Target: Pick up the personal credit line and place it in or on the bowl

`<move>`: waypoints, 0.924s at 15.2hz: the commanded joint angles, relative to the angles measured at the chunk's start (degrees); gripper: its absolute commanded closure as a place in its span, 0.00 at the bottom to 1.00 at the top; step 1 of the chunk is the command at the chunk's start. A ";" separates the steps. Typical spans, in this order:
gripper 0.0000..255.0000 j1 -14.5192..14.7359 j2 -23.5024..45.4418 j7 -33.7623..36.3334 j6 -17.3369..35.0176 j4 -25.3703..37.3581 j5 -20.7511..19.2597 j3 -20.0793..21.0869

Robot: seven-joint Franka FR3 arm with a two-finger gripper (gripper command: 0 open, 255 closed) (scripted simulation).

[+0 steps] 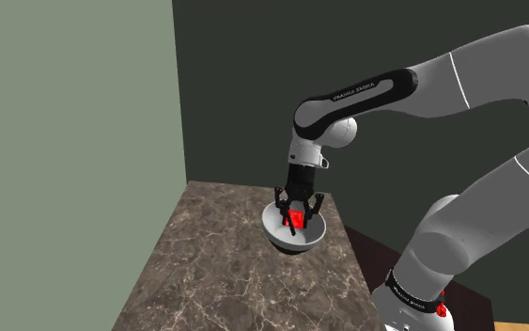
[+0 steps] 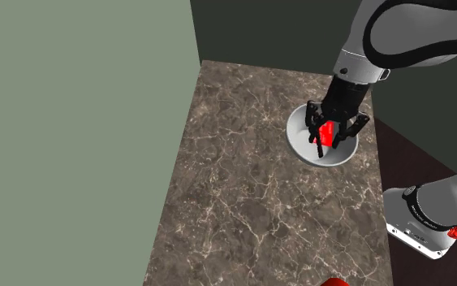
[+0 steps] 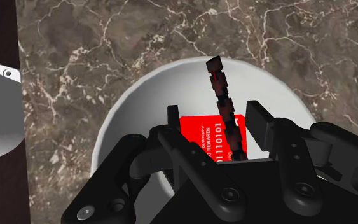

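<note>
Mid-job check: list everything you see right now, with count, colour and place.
counter: one, brown marbled, set in the corner of the walls.
bowl: one, white, on the counter near its edge on the arm's side.
card: one, red with white print, upright over the bowl.
red object: one, cut off at the second exterior view's bottom edge; cannot identify.
green wall: one, pale, beside the counter.
dark wall: one, behind it.
arm: one, white, dark joints.
gripper: one, black, clasping the card.
</note>
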 commanded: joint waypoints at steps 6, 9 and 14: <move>1.00 0.01 1.24 -1.00 1.95 -0.90 0.31 0.16; 1.00 0.01 1.24 -0.99 1.94 -0.90 0.31 0.16; 0.00 0.01 1.23 -0.99 1.94 -0.90 0.31 0.16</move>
